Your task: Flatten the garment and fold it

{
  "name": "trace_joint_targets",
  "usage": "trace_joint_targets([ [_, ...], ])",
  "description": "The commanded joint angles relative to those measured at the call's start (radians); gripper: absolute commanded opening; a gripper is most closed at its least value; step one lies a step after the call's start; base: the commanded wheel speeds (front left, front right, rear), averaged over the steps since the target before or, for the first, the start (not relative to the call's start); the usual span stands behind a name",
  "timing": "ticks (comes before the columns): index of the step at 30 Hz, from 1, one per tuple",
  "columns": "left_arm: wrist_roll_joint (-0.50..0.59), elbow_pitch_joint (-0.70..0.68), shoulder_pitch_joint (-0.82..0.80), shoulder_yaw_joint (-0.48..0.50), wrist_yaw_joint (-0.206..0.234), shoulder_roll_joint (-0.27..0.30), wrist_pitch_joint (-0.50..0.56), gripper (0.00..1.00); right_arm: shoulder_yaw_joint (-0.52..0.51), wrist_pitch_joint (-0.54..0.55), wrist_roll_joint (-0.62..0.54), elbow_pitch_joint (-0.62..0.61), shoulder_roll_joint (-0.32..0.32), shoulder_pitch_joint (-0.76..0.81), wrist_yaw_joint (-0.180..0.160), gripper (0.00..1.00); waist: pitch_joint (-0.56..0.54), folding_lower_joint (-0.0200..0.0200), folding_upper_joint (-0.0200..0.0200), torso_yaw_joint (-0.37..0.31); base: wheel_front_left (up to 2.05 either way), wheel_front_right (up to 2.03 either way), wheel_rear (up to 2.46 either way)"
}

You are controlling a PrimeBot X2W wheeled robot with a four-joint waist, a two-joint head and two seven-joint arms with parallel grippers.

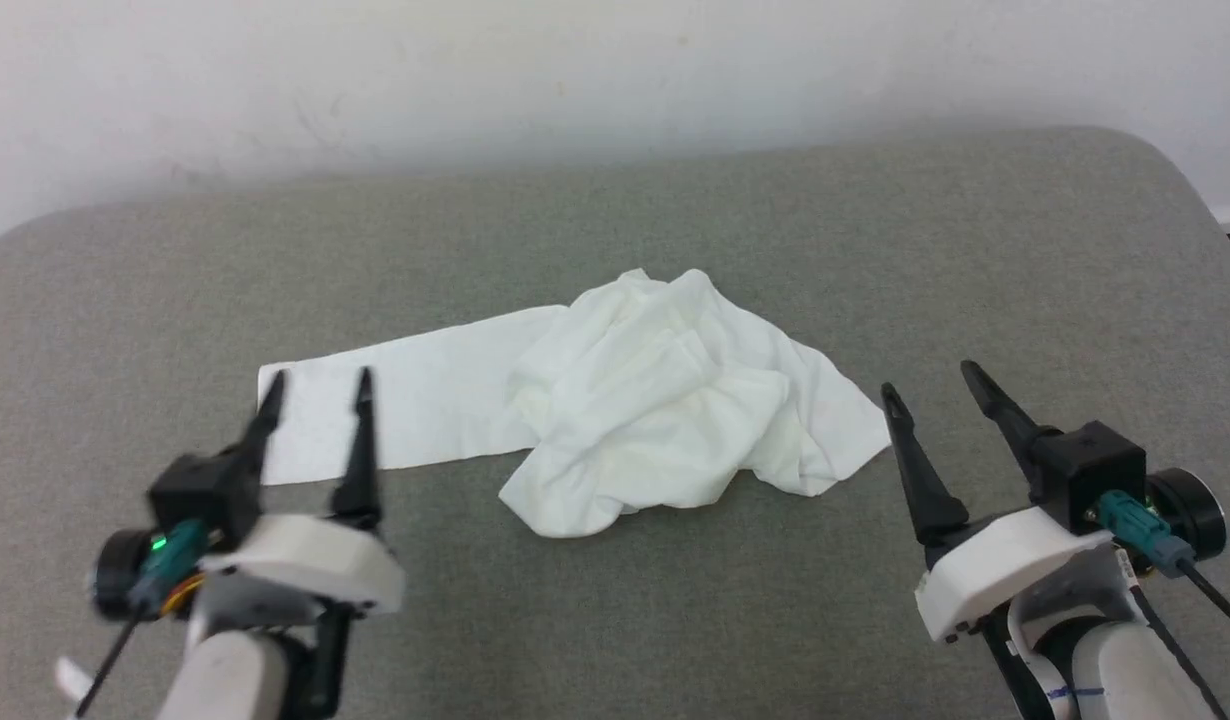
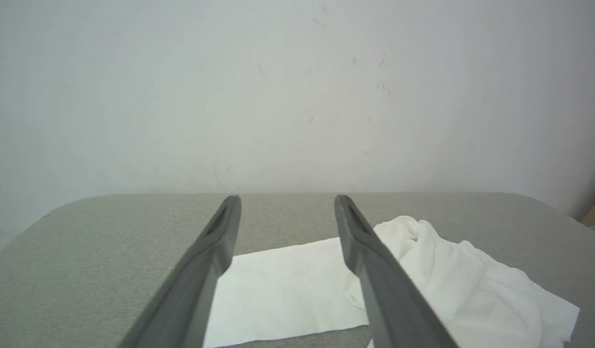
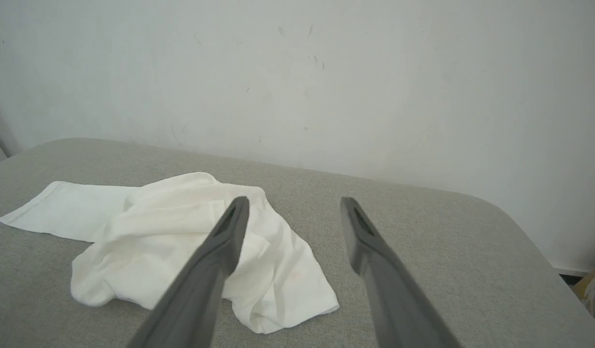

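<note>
Grey table [image 1: 615, 620], white wall [image 1: 375, 80] behind it. We see the garment [image 1: 665, 410] at table centre, mostly a crumpled heap, with one sleeve [image 1: 395, 410] lying flat and stretched out toward 9 o'clock. Our left gripper [image 1: 318, 380] is at 8 o'clock of the heap, jaws spread, tips over the sleeve's far end, nothing pinched; they don't touch the cloth. Our right gripper [image 1: 930, 380] is at 3 o'clock, jaws spread, empty, just beside the garment's right corner, apart from it.
</note>
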Motion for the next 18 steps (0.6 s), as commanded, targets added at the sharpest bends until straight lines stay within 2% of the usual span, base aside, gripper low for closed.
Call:
trace_joint_targets([
  [1, 0.007, -0.018, 0.039, 0.034, 0.027, 0.02, -0.02, 1.0, -0.001, 0.005, 0.007, 0.005, 0.003, 0.014, -0.002, 1.0, -0.001, 0.0001, 0.0, 0.001, 0.0, 0.0, 0.0],
  [5, 0.0, -0.035, 0.085, 0.097, 0.066, 0.042, -0.046, 1.0, -0.003, 0.01, 0.011, 0.022, 0.003, 0.018, -0.002, 1.0, 0.006, 0.0001, 0.0, 0.011, 0.0, 0.0, 0.0],
  [11, -0.006, -0.045, 0.123, 0.132, 0.081, 0.065, -0.058, 1.0, 0.013, 0.029, 0.021, 0.085, 0.003, 0.0, -0.002, 1.0, 0.012, 0.0001, 0.0, 0.029, 0.0, 0.0, 0.0],
  [18, -0.009, -0.059, 0.133, 0.127, 0.09, 0.058, -0.065, 1.0, 0.124, 0.106, 0.182, 0.257, -0.061, -0.139, -0.002, 1.0, 0.041, 0.0001, 0.0, 0.068, 0.0, 0.0, 0.0],
])
